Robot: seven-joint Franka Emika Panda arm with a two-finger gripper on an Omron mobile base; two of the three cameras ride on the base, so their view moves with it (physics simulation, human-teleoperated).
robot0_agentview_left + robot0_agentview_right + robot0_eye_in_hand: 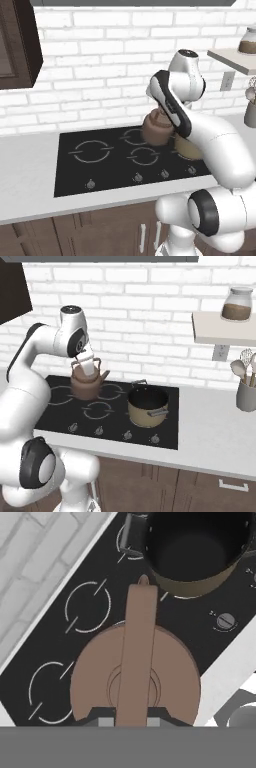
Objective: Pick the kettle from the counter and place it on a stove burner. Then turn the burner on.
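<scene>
Directly beneath the hand [88, 367] hangs the kettle [86, 384], handle gripped.

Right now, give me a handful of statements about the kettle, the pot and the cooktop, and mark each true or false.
1. The gripper holds the kettle by its arched handle. True.
2. The kettle is over the counter, right of the pot. False: it is over the black cooktop, left of the pot.
3. The pot stands on the cooktop. True.
4. The pot has a lid on. False: it is open, its dark inside showing.
5. A jar sits on the wall shelf. True.
</scene>
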